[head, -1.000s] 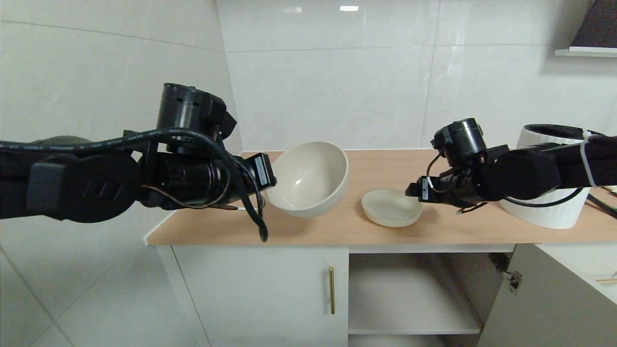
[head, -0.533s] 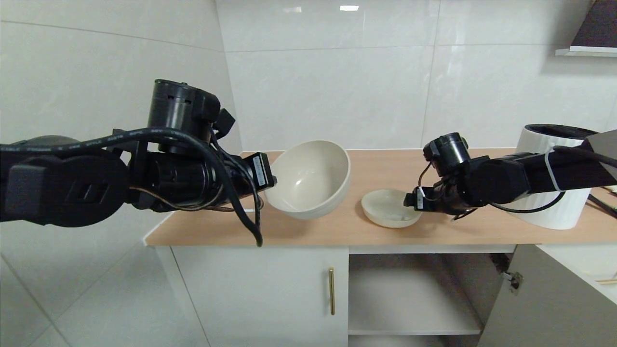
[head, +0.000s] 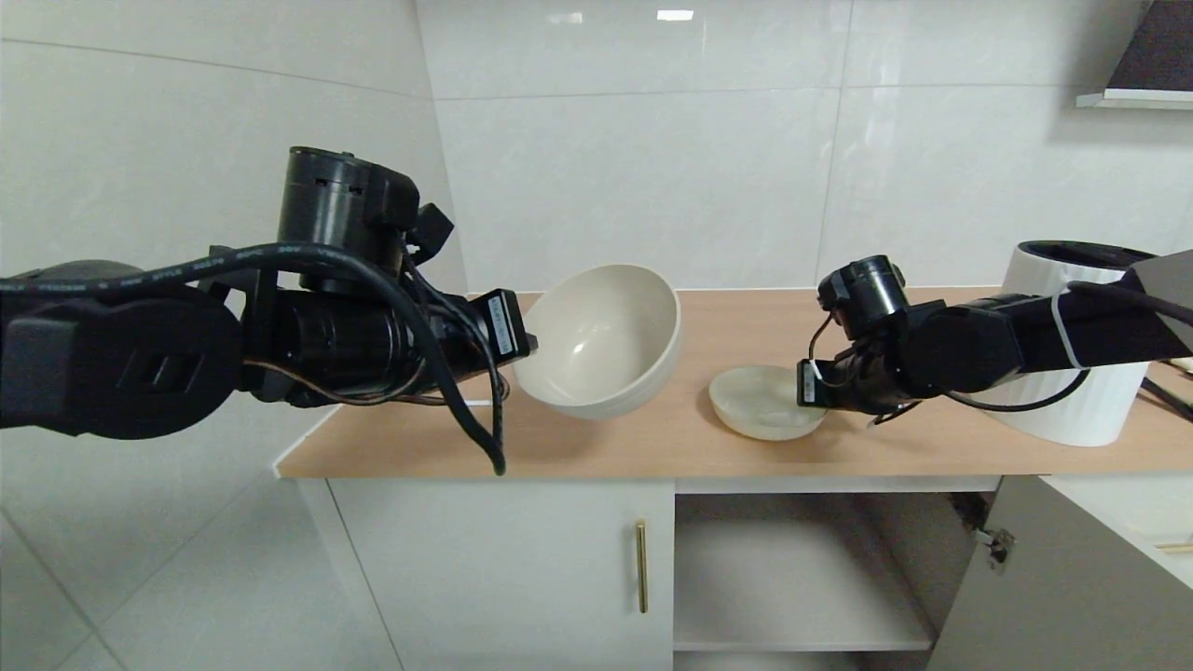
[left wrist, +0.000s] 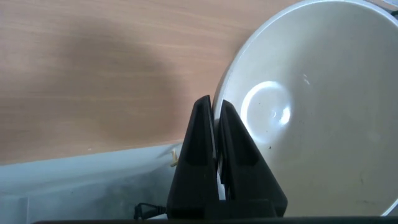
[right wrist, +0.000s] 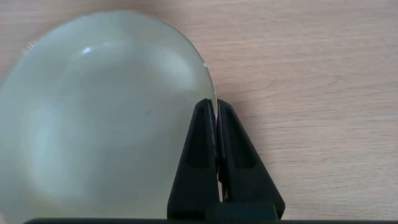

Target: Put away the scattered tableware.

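Bowl (head: 596,340) first: the big cream one hangs tilted above the left end of the desk (head: 652,447), its mouth turned toward the robot. The left gripper (head: 527,343) is pinched on its rim, fingers (left wrist: 202,143) nearly together with only the thin wall between them. To the right, a small, pale dish (head: 764,403) is near the middle of the desk. The right gripper (head: 805,391) has its fingers (right wrist: 200,143) closed on the dish's edge in the same way.

Both pieces look hard and glossy, ceramic or glass-like I'd guess. That makes them stiff, slick and liable to chip or break if knocked or dropped. The bowl looks the heavier, and held at one point of the rim it will want to swing, so a deep bite over the lip matters. The dish seems light, and its low rim is the only place to hold it.

From the head view I can't say whether the dish rests on the desk or is just lifted clear. A white tub (head: 1072,345) stands at the desk's right end, partly behind the right arm. Below, the cupboard (head: 792,578) stands open, its lower part cut off.
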`<state>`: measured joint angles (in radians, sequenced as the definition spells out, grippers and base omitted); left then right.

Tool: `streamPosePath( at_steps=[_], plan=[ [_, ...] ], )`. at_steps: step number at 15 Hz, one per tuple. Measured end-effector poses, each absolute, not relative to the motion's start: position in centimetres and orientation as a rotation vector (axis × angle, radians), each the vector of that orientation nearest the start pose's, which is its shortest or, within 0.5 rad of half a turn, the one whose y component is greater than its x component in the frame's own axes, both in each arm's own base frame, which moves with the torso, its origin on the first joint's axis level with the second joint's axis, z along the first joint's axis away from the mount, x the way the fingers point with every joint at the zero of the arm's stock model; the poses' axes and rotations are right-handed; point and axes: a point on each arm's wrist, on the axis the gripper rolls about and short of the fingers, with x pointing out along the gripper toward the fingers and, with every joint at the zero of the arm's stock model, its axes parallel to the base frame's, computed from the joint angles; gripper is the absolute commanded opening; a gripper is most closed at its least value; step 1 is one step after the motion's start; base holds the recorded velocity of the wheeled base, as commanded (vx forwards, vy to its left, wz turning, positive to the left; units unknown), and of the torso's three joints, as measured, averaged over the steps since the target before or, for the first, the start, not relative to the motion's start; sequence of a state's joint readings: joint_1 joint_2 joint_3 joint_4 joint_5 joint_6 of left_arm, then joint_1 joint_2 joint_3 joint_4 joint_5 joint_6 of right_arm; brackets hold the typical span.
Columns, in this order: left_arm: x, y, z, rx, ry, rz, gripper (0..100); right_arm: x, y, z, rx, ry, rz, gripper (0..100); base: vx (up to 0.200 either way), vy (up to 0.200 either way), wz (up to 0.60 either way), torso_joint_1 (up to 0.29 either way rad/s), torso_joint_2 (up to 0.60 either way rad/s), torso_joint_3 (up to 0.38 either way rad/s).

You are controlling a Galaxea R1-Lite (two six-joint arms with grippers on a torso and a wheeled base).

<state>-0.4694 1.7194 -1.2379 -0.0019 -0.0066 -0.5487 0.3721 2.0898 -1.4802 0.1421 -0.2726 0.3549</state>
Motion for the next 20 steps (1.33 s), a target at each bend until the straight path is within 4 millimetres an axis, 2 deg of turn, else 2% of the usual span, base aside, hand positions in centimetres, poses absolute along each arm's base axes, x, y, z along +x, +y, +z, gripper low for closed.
streamPosePath(
  at_steps=[3,5,7,9,13,20],
  plan=[
    [28.5,-14.7,23.4,-0.433,0.587,-0.402,0,37.1,14.1,16.4,0.149,0.788,0.065,0,0.0,0.0,0.0,0.0,0.0,0.0],
    [28.0,-14.5,23.2,-0.418,0.571,-0.444,0,36.0,13.7,18.1,0.184,0.787,0.109,0,0.0,0.0,0.0,0.0,0.0,0.0],
    [27.3,-14.1,22.9,-0.393,0.576,-0.449,0,34.1,13.1,20.3,0.212,0.773,0.164,0,0.0,0.0,0.0,0.0,0.0,0.0],
    [26.7,-13.8,22.5,-0.389,0.588,-0.444,0,32.1,12.3,21.5,0.223,0.769,0.194,0,0.0,0.0,0.0,0.0,0.0,0.0],
    [25.5,-13.1,22.0,-0.384,0.609,-0.435,0,29.4,11.2,21.1,0.204,0.802,0.19,0,0.0,0.0,0.0,0.0,0.0,0.0],
    [25.9,-13.4,21.0,-0.376,0.64,-0.428,0,27.8,10.3,20.2,0.164,0.798,0.196,0,-0.143,0.0,0.0,0.0,0.0,-0.002]
  ],
)
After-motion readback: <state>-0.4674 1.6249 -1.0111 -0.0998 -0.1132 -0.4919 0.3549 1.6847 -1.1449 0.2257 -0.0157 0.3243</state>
